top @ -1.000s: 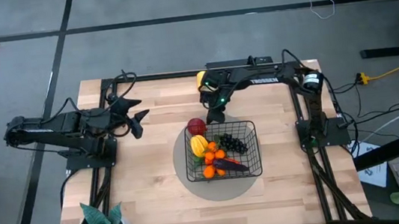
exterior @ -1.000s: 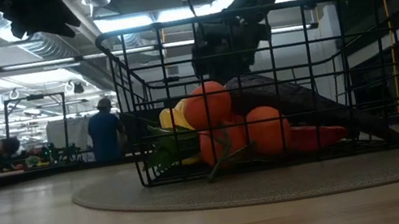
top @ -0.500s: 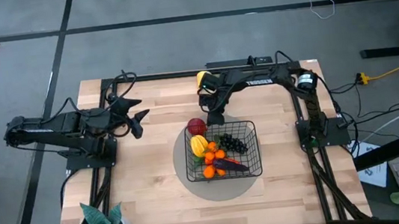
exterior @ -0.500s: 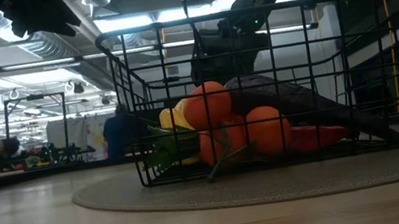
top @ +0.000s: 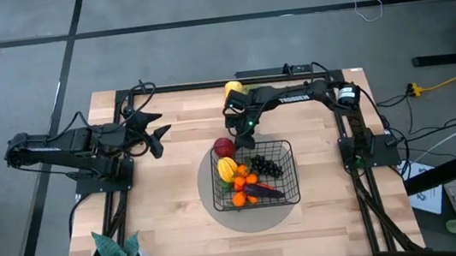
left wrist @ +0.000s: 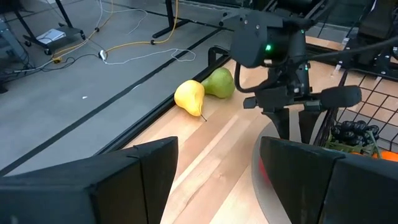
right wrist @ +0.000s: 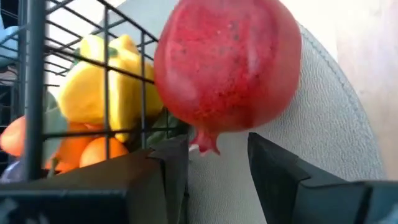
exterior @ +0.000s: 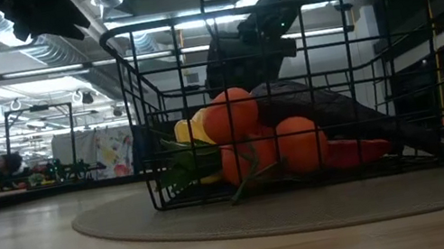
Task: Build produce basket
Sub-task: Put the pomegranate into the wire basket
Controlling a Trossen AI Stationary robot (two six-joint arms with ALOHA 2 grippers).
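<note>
Reaching with the right hand (top: 233,131) down toward a red pomegranate (top: 224,146) at the far left corner of the basket (top: 291,191), outside the wire. Keeping its fingers (right wrist: 286,180) parted, one on each side of the fruit's little crown, close but not closing on it. Showing the pomegranate (right wrist: 227,65) very near in the right wrist view, lying on the round grey mat (right wrist: 323,112) and touching the mesh.

Standing on that mat (top: 221,217) in the middle of the tabletop (top: 169,212), the black wire basket. Holding inside: a yellow ridged fruit (top: 228,166), small oranges (top: 243,174), dark grapes (top: 267,164) and a purple eggplant (top: 266,189).

Lying at the far edge of the tabletop, just beside each other, a yellow pear (left wrist: 190,97) and a green fruit (left wrist: 219,83), well apart from the basket.

Waiting at the left side of the tabletop, the left hand (top: 152,130), with fingers (left wrist: 134,171) spread wide and gripping nothing.

Standing at the near left corner, a green potted plant (top: 117,254).
</note>
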